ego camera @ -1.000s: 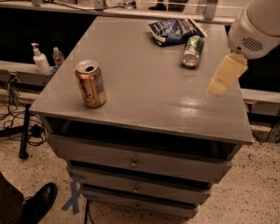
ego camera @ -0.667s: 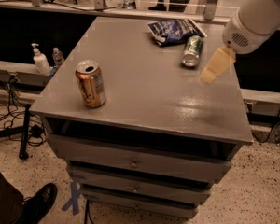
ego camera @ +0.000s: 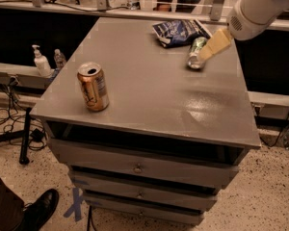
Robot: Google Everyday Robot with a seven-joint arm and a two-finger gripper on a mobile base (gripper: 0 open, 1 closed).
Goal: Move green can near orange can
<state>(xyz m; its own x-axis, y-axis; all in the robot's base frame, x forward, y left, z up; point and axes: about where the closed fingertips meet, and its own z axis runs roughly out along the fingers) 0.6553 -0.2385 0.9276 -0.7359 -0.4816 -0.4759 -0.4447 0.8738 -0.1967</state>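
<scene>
The green can lies on its side at the back right of the grey cabinet top, its silver end toward me. The orange can stands upright near the front left corner, far from the green can. My gripper hangs from the white arm at the upper right, its tan fingers right over the green can's near end, still several cm above it.
A blue crinkled snack bag lies just behind the green can. The cabinet has drawers below. A sanitizer bottle stands on a ledge at the left. A person's shoe is at the bottom left.
My gripper has moved up and left across the right side of the top, from beside the green can to right over it. The cans have not moved.
</scene>
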